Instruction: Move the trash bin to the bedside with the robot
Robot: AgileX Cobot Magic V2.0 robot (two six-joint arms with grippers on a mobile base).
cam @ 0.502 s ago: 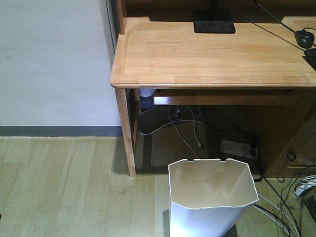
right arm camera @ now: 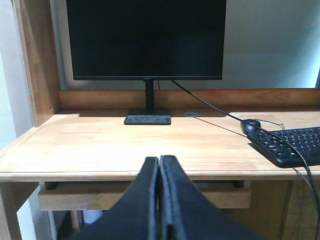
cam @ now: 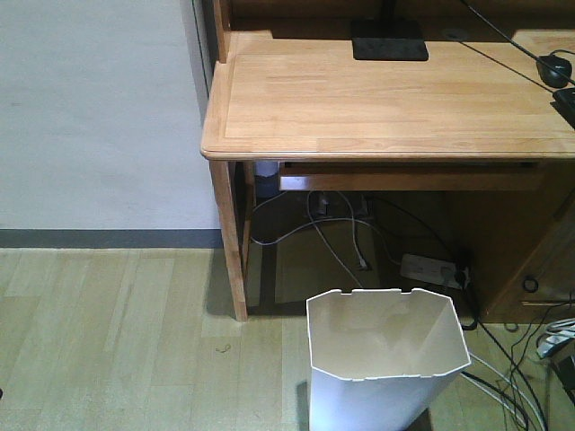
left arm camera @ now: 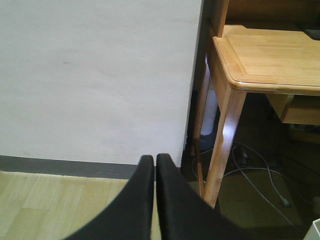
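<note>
The left tool (left arm camera: 153,157) and right tool (right arm camera: 159,159) are both pressed together, empty, while the trash bin (cam: 388,359) stands untouched on the floor by the table (cam: 386,99), so gripping its rim seems next

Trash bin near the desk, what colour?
The trash bin is plain white; front-facing view shows it best.

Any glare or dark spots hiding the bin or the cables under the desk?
Front view: trash bin clearly lit, bluish sheen low on its wall; deep shadow under the desk swallows some cables. Left wrist view: bright streak on the desk leg, left pincer soft-edged. Right wrist view: desktop glares near its front edge, right pincer blurred.
</note>
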